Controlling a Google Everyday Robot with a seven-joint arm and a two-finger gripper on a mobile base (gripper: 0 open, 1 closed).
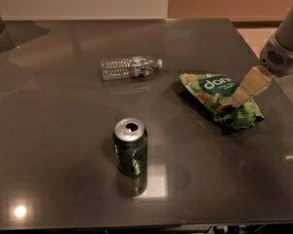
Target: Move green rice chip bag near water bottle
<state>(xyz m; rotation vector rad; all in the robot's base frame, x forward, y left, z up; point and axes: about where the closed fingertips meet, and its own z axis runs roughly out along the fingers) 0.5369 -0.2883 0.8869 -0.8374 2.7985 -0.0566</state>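
Observation:
The green rice chip bag (219, 97) lies flat on the dark table at the right, logo up. The water bottle (130, 67) lies on its side to the upper left of the bag, cap pointing right, well apart from it. My gripper (238, 99) comes in from the right edge; its cream-coloured fingers (251, 86) reach down onto the bag's right half, just right of the logo.
A dark-green soda can (130, 146) stands upright in front of centre, open top. The dark glossy table (63, 130) reflects ceiling lights; its right edge (263, 67) runs just behind the arm. A light floor lies beyond at the far right.

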